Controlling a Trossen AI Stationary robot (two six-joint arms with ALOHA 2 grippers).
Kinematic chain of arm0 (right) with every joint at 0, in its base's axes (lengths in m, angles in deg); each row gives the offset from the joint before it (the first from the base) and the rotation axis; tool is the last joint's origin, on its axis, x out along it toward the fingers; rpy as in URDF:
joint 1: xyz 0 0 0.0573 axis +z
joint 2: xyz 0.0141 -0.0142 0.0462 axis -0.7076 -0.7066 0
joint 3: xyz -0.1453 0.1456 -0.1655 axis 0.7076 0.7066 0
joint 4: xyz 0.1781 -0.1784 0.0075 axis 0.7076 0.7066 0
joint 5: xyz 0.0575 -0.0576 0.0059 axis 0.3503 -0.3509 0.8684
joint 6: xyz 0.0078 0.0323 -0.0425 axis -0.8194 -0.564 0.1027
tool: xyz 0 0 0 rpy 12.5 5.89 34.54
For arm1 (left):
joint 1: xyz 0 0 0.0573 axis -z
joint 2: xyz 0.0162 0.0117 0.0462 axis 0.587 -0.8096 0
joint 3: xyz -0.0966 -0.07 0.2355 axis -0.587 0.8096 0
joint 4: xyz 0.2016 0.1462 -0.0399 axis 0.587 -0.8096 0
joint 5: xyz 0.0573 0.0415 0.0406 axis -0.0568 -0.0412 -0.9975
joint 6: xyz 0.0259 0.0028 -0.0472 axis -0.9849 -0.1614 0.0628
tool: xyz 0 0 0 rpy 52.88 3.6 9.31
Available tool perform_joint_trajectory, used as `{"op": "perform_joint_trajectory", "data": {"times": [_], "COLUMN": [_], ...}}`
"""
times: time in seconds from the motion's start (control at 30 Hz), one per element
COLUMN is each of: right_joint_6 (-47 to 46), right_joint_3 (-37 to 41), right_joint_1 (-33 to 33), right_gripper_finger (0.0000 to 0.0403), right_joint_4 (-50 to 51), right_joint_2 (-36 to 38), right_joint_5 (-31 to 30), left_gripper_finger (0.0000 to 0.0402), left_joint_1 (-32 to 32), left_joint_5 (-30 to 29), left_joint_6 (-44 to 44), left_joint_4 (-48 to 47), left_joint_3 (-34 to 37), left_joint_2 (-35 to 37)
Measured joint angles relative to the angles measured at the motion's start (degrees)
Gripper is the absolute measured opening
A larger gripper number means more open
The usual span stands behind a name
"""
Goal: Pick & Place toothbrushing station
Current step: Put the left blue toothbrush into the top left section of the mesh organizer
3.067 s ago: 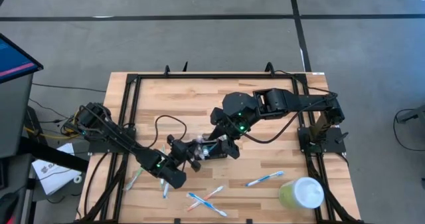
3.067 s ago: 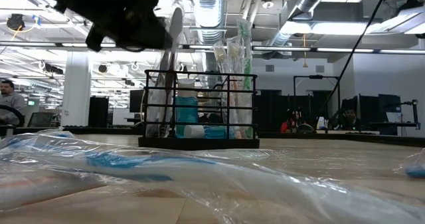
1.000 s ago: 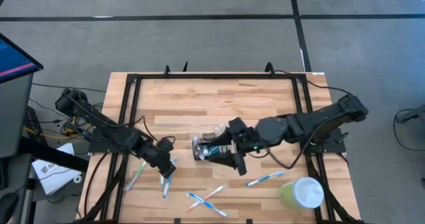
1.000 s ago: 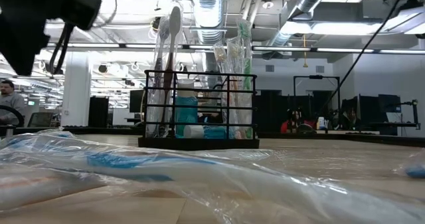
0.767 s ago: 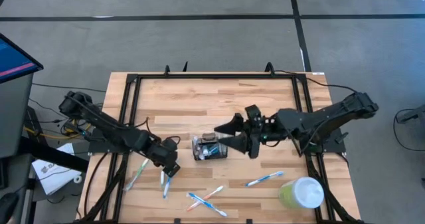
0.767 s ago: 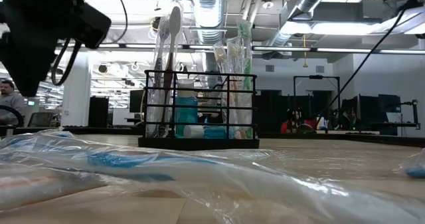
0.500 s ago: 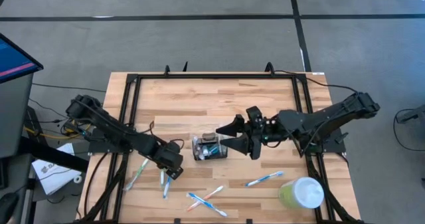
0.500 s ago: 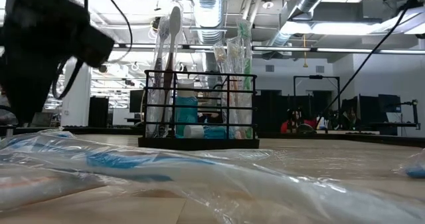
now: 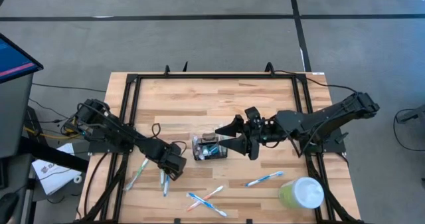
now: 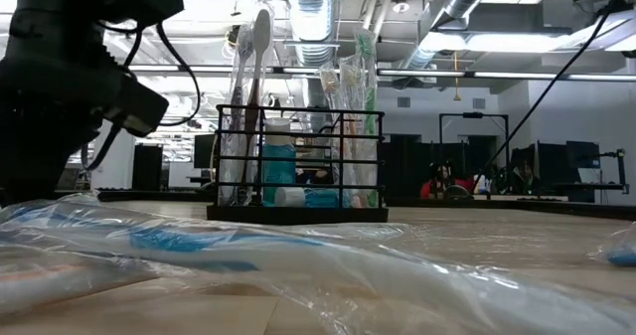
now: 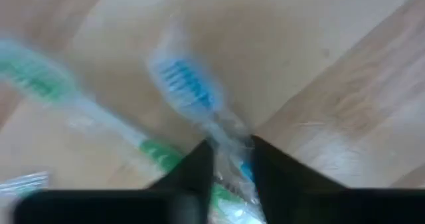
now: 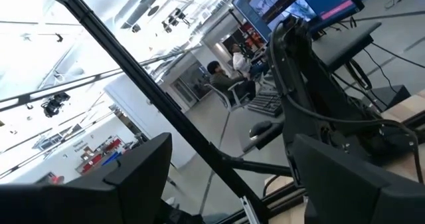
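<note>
The toothbrushing station (image 9: 210, 147), a small black wire holder, stands on its base at the table's middle. In the low view (image 10: 298, 161) it holds several upright toothbrushes and tubes. My right gripper (image 9: 220, 135) is wide open and empty just right of the station, its fingers pointing level, high above the table. My left gripper (image 9: 169, 175) is low over wrapped toothbrushes left of the station. In the left wrist view its fingers (image 11: 232, 147) stand on either side of a blue wrapped toothbrush (image 11: 189, 91). I cannot tell whether they touch it.
Wrapped toothbrushes lie loose along the near side (image 9: 136, 176), (image 9: 206, 199), (image 9: 264, 179). One lies close in front of the low camera (image 10: 248, 251). A green toothbrush (image 11: 40, 78) lies beside the blue one. A pale green cup with a white lid (image 9: 301, 193) stands at the near right corner.
My right gripper has risen a little and stopped, open. The station has stayed in place. My left gripper has moved away from the station and down onto the toothbrushes on the table.
</note>
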Motion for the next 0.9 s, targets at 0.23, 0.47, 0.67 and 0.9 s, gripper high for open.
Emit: {"op": "perform_joint_trajectory", "data": {"times": [0.23, 0.47, 0.67, 0.9], "right_joint_6": [0.0, -0.4, -0.4, -0.4], "right_joint_3": [0.0, 0.0, 0.0, 0.0], "right_joint_1": [-0.3, -1.1, -1.6, -2.7], "right_gripper_finger": [0.0305, 0.0305, 0.0305, 0.0305], "right_joint_4": [0.0, -0.2, -0.2, -0.2], "right_joint_2": [0.0, 0.0, 0.0, 0.0], "right_joint_5": [0.1, 1.5, 1.6, 1.6], "left_gripper_finger": [0.0007, 0.0003, 0.0001, 0.0001], "left_joint_1": [0.1, -0.2, -0.2, -4.7], "left_joint_5": [-4.6, -16.3, -38.3, -56.2], "left_joint_6": [-1.6, -1.6, -6.7, -26.1], "left_joint_4": [3.3, 2.5, 2.7, 14.4], "left_joint_3": [0.2, 0.2, 0.1, 0.1], "left_joint_2": [2.4, 14.9, 27.4, 34.2]}}
